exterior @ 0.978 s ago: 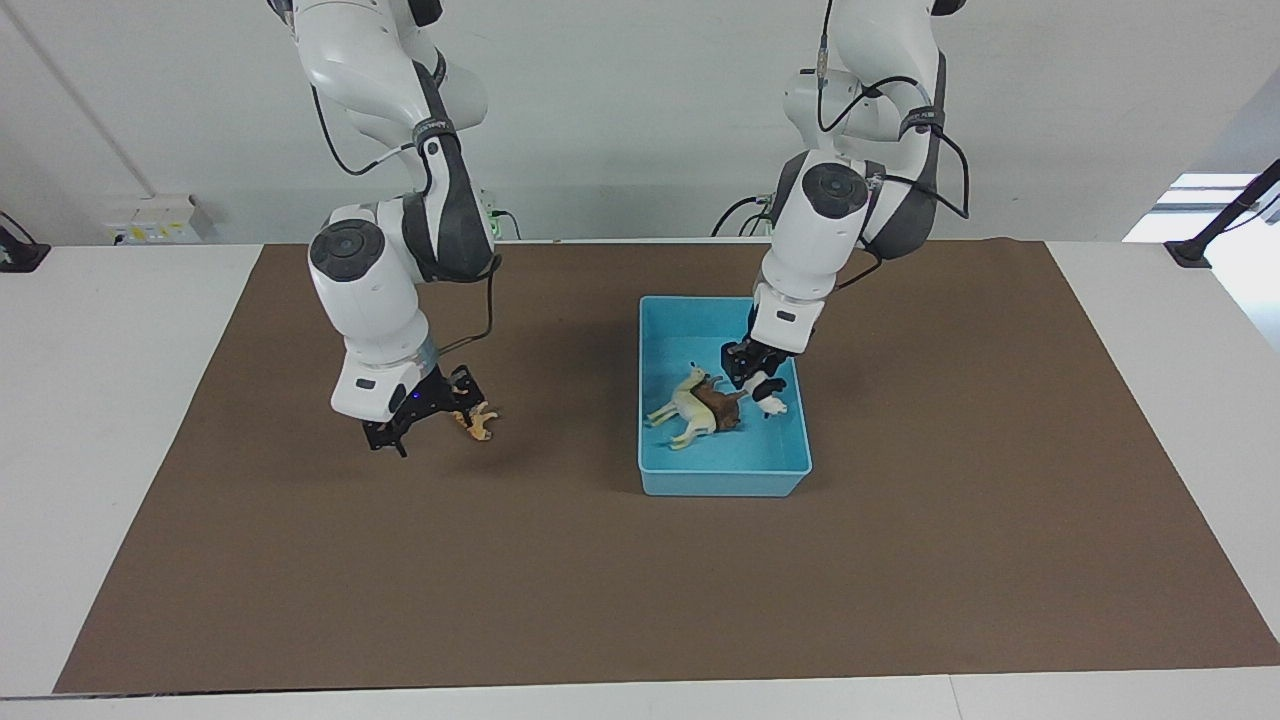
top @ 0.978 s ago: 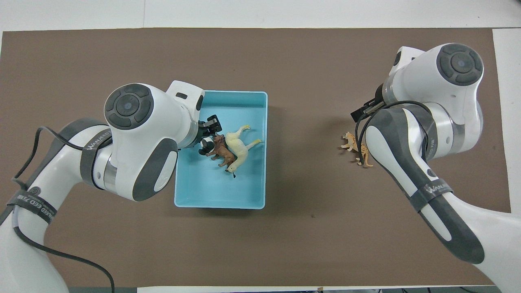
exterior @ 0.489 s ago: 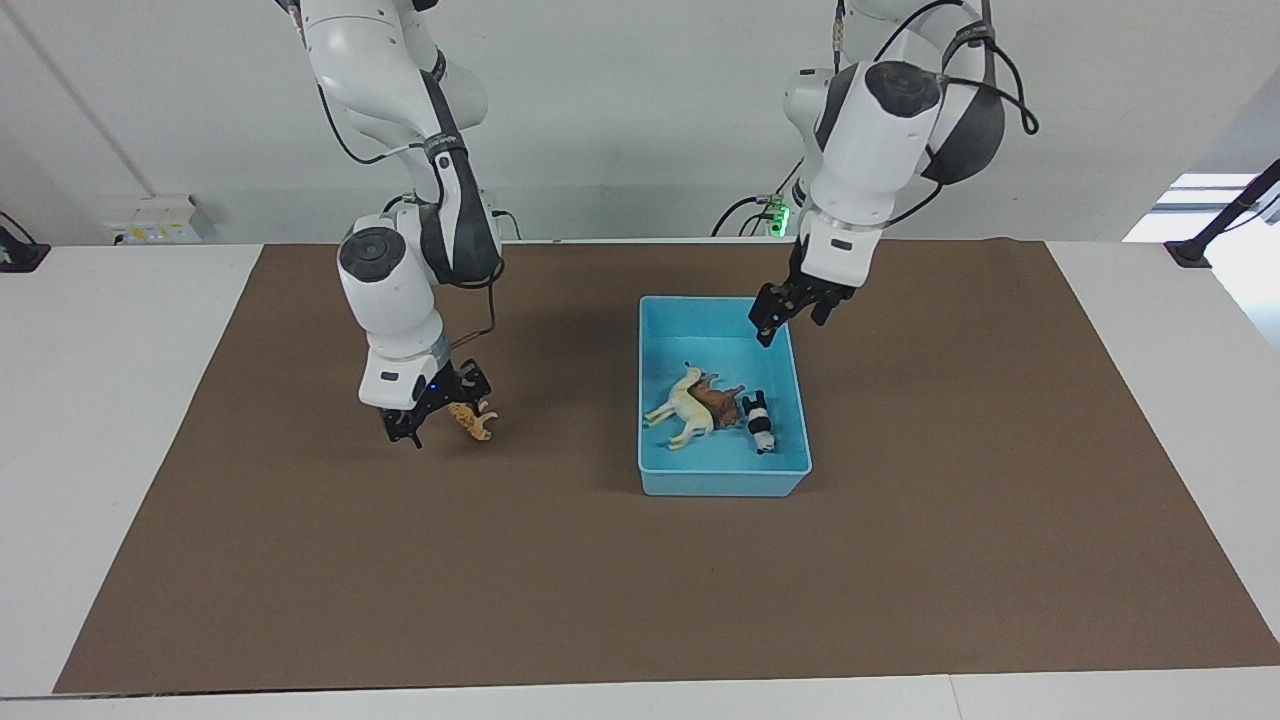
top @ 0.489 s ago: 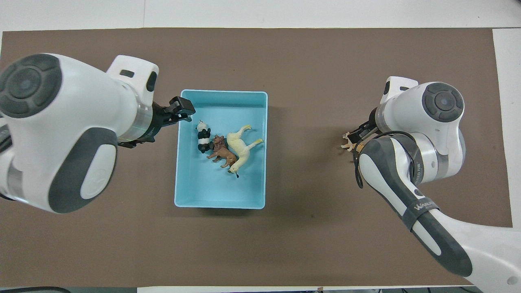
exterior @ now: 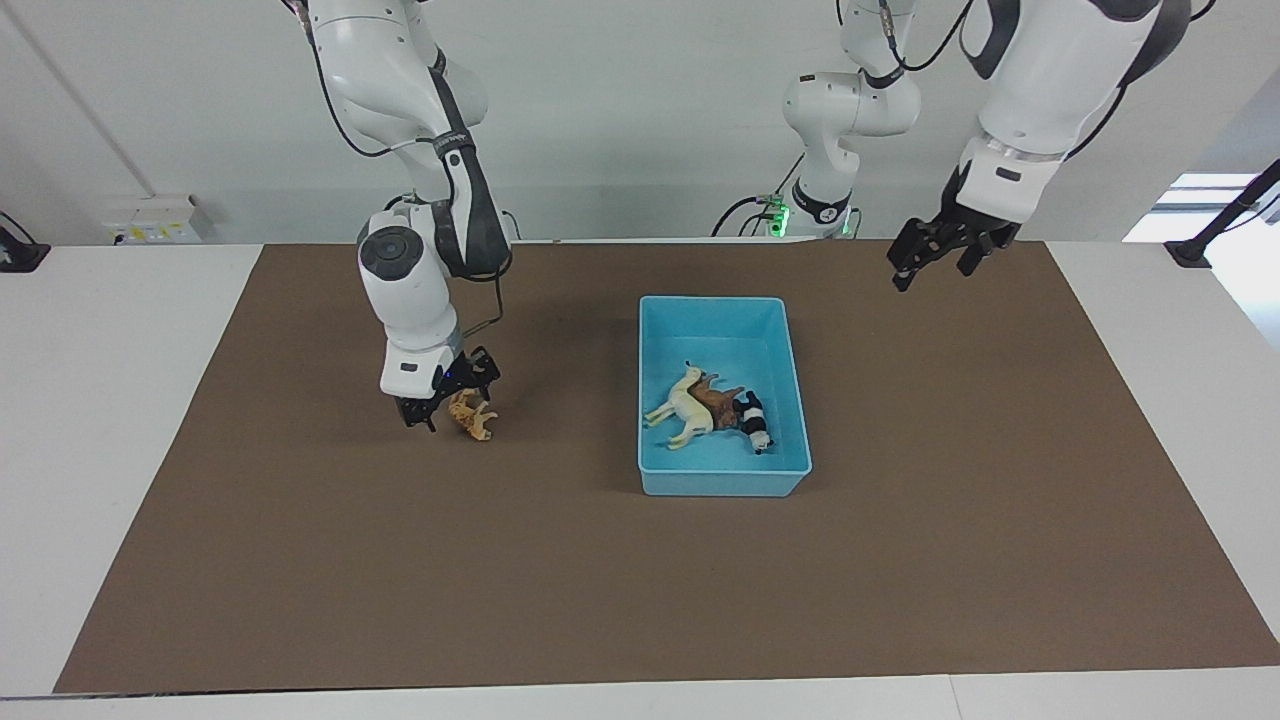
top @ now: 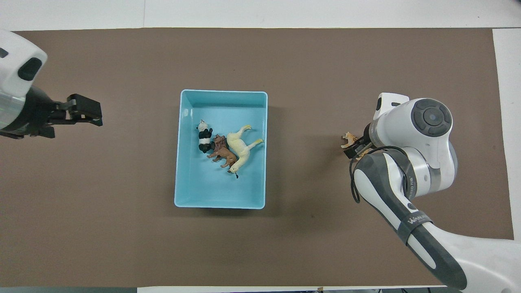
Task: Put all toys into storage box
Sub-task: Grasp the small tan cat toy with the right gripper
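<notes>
The box (exterior: 724, 480) sits mid-mat (exterior: 640, 600). In it lie three toys side by side and touching: llama (exterior: 683, 415), brown animal (exterior: 717, 403), panda (exterior: 755, 424). The spotted animal (exterior: 472, 417) lies on the mat toward the right arm's end, well apart from the box.

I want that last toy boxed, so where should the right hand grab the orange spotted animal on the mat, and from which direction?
Probably the body of the orange spotted animal, taken from above. It lies on the brown mat, legs sticking out sideways, so the trunk looks like the firmest part. The right hand is open right over it, beside the blue storage box.
</notes>
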### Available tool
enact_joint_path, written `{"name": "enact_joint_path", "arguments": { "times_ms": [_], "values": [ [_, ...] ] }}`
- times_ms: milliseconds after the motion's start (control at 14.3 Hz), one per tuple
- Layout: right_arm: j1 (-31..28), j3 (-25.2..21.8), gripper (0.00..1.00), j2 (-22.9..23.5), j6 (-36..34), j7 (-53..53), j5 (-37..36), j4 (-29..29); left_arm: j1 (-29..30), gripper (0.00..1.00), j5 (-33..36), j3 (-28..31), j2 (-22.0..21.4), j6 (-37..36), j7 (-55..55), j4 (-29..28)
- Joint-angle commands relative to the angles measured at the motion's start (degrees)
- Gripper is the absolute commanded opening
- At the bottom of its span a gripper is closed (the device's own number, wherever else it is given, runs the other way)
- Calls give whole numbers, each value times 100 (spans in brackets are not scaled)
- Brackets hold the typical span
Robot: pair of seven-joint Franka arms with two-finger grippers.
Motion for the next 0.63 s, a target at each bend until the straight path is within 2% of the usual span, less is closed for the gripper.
{"name": "enact_joint_path", "arguments": {
  "times_ms": [0,70,279,559],
  "values": [
    [-34,36,100,-286,142,-73,76,-420,89,100,207,-65,111,-66,1274,-124],
    [-35,36,100,-294,194,-82,76,-481,106,100,199,-65,-99,75,1373,-467],
    [-26,36,100,-356,510,-82,76,-710,492,100,128,-65,-162,120,1436,-593],
    [105,36,100,-242,712,14,76,-728,502,100,128,-65,-399,480,1418,-1165]
  ]
}}
